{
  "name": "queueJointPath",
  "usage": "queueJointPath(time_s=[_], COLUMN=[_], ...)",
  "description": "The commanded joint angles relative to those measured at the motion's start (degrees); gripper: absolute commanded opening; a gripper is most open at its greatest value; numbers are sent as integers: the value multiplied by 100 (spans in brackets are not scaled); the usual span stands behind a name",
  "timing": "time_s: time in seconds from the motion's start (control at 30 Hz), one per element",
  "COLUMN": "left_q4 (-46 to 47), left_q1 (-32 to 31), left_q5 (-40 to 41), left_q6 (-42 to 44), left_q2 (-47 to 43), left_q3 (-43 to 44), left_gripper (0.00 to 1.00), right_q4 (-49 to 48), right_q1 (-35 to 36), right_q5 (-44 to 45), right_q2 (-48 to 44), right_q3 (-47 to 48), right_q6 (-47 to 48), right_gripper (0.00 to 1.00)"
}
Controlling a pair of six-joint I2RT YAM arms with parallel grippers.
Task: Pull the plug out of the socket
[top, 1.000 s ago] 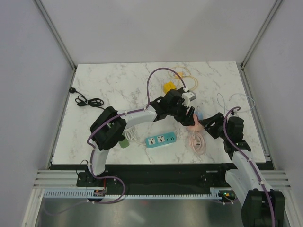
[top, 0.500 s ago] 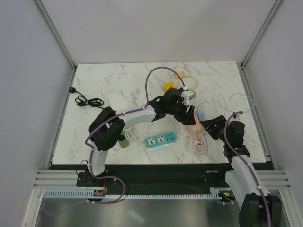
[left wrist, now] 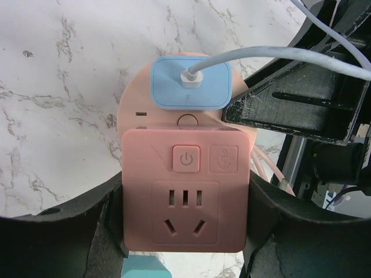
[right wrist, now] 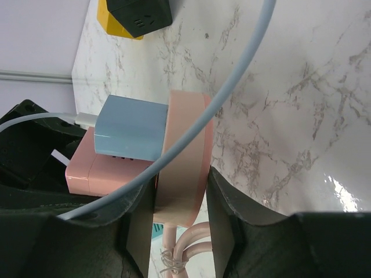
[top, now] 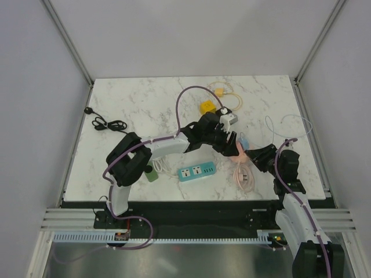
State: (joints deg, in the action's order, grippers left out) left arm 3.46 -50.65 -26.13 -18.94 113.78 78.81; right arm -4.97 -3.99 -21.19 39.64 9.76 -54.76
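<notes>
left gripper [left wrist: 185, 223] clenched on the pink socket [left wrist: 185, 197] body, blue plug [left wrist: 191, 83] seated in its round head; right gripper [right wrist: 181, 204] straddles the head rim just beside the plug, can't tell if pinching, plug sticks out normal to the face

The top view looks down from above and behind the arm bases [top: 113, 219], taking in the whole table [top: 145, 104]. The left wrist view looks close down onto the socket [left wrist: 145, 191] face. The right wrist view meets its rim edge-on, very near. All three share the socket and plug [left wrist: 168, 87].
</notes>
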Motion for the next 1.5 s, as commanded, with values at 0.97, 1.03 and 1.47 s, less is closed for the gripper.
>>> queueJointPath(time_s=[0.97, 1.03, 1.47], left_q4=[-170, -311, -811], left_q1=[-251, -278, 283], left_q5=[819, 1013, 1125], left_q6=[-111, 39, -376], left_q2=[-1042, -1015, -1216], left_q3=[723, 846, 690], left_gripper=[2, 2, 2], right_q4=[1701, 1701, 1675], right_q1=[-41, -49, -49], right_q5=[1135, 1135, 899], right_q2=[193, 229, 246], right_q3=[369, 378, 448], right_q6=[932, 967, 1064], right_gripper=[0, 0, 0])
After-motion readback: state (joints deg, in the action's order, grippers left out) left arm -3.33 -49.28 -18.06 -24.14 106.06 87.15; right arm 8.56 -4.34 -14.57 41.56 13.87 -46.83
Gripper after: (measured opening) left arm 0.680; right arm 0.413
